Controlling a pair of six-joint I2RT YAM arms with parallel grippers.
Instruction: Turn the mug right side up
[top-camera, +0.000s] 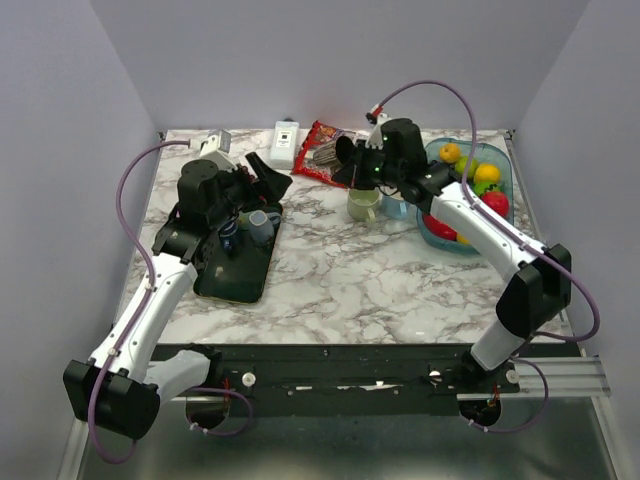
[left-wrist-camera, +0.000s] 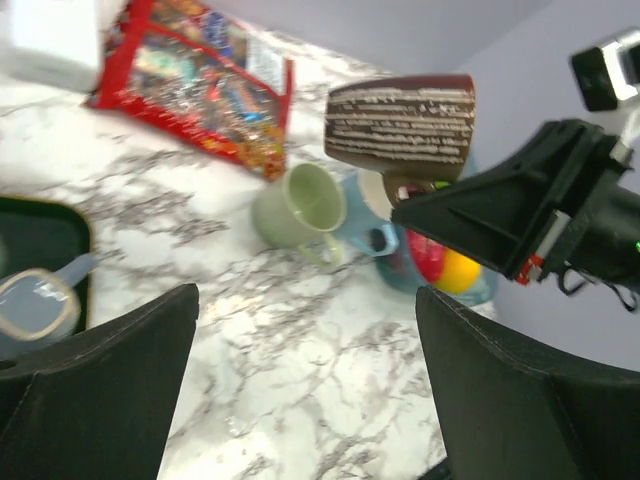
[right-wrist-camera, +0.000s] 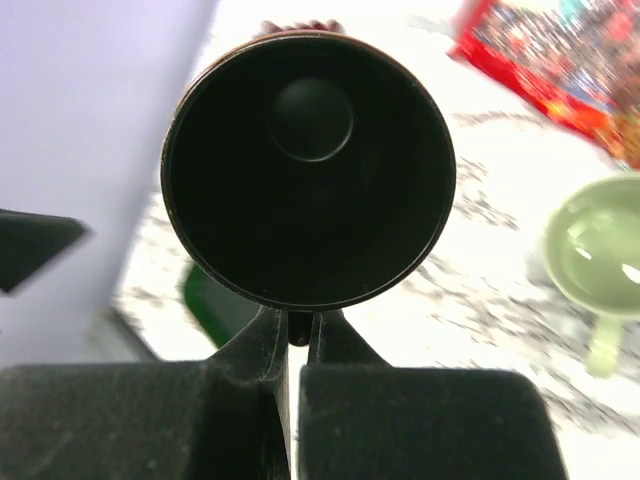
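The 2 arms, left arm (top-camera: 150, 305) and right arm (top-camera: 480, 228), have white links between black joint housings (top-camera: 205, 190). A purple cable (top-camera: 124, 205) runs along each arm (the right one ends in a red plug (top-camera: 376, 112)). The left gripper (left-wrist-camera: 308, 330) has broad, black, wedge-shaped fingers (left-wrist-camera: 100, 395). The right gripper (right-wrist-camera: 290, 345) has matt, grainy black pads (right-wrist-camera: 420, 420). Its body carries a green LED (top-camera: 371, 168) and a small red mark (left-wrist-camera: 535, 266).
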